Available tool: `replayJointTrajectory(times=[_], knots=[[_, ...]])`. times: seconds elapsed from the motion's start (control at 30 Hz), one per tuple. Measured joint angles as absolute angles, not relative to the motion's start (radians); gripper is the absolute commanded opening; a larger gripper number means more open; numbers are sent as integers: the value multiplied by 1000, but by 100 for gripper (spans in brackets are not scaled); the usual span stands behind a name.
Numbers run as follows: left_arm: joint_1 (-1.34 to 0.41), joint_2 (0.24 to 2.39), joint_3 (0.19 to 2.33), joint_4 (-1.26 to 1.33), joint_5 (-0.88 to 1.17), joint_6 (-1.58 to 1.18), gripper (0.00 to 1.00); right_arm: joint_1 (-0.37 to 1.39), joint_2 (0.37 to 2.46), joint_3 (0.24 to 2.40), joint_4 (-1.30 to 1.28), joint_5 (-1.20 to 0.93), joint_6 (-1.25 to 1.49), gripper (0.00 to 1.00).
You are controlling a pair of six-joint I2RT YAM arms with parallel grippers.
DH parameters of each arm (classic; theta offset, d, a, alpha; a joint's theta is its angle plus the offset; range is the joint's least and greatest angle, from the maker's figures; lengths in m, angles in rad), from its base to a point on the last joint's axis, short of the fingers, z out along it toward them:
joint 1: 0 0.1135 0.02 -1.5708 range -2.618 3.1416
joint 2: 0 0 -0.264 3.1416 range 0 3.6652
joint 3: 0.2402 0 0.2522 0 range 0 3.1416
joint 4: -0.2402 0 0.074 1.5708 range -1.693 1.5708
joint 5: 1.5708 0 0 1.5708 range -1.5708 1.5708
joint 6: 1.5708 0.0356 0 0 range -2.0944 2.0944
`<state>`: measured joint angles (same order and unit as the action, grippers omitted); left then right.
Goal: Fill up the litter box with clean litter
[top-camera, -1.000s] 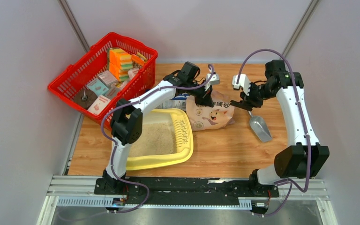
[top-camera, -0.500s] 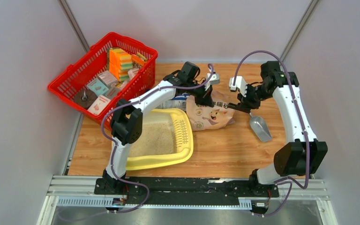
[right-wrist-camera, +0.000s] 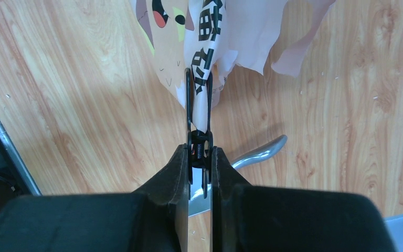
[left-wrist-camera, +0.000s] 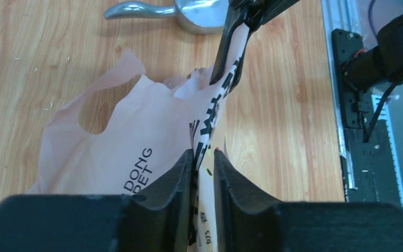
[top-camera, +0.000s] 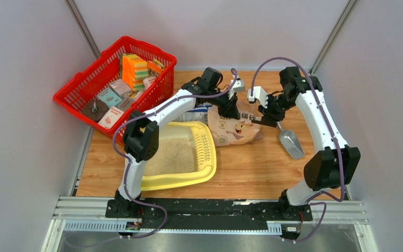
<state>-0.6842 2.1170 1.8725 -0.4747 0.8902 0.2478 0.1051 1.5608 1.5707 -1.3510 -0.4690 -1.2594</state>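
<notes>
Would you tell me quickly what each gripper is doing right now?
Left gripper: jaws narrowly apart around the paper bag's edge; grip cannot be told.
Right gripper: closed on the black clip clamping that bag.

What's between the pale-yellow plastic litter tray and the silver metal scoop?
A crumpled tan paper litter bag lies between the pale-yellow litter tray and the silver metal scoop, seen in the top view.
</notes>
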Motion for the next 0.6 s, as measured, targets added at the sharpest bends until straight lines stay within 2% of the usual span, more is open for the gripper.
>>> replayJointTrajectory(times=[0.13, 0.27, 0.6], knots=[[-663, 2115, 1886, -487, 921, 260, 38, 131, 1586, 1625, -1353, -441, -1244, 0], [-634, 2089, 1873, -518, 937, 299, 39, 140, 1596, 1670, -1356, -428, -1227, 0], [-588, 2035, 1866, -665, 949, 432, 31, 155, 1596, 1686, -1357, -409, -1205, 0]])
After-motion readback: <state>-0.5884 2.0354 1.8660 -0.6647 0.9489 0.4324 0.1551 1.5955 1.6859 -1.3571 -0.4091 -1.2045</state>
